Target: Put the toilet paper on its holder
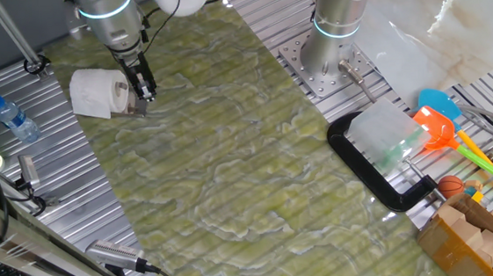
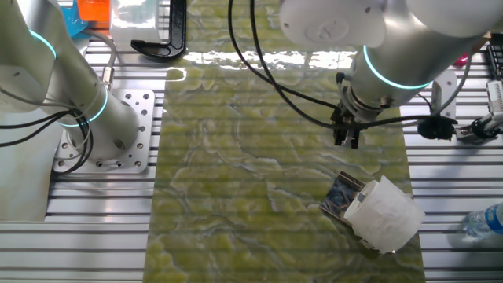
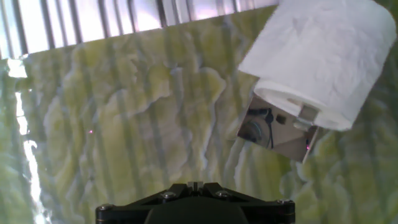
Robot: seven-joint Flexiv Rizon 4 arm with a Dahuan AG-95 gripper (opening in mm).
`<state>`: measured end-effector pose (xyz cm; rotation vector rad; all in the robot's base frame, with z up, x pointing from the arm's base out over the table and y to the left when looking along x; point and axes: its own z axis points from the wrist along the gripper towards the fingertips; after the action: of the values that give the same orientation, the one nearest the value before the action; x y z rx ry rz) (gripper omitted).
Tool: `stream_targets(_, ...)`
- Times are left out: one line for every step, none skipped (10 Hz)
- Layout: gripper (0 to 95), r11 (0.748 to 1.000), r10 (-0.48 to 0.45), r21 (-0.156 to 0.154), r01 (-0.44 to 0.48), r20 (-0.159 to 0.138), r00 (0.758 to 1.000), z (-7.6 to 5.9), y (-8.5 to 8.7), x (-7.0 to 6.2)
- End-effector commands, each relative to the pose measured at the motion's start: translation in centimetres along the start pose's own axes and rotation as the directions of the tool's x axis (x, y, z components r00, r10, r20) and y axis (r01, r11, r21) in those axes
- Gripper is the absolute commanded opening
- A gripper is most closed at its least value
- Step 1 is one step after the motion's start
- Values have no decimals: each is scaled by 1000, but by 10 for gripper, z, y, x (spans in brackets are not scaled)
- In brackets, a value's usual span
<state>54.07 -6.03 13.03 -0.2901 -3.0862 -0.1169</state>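
One thing matters here: the plump white toilet paper roll (image 2: 383,216) lies on its side at the near right of the green mat, apparently already sitting on the small shiny grey metal holder plate (image 2: 341,197). My gripper (image 2: 346,139) hangs just beyond it, holding nothing, jaws narrow. The roll's long axis runs slantwise toward me, so backing away looks right.

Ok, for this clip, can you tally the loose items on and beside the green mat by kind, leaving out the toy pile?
Toilet paper rolls: 1, toilet paper
Holders: 1, holder, the roll sitting on it
Water bottles: 1, bottle
Black C-shaped frames: 1, frame
Total: 4
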Motion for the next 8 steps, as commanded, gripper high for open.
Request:
stream_targets(0,999,-37,17,37,32,999,-1,-1,3)
stream_targets(0,999,-34,13,33,53,998,-1,-1,3)
stream_targets(0,999,-45,21,44,69,997,-1,-1,3)
stream_targets(0,997,-66,35,64,74,995,-1,-1,3)
stream_targets(0,996,-86,42,84,67,994,-1,-1,3)
stream_targets(0,996,-81,49,78,66,994,-1,-1,3)
stream_targets(0,996,-77,53,73,64,995,-1,-1,3)
stream_targets(0,995,-88,50,85,65,994,-1,-1,3)
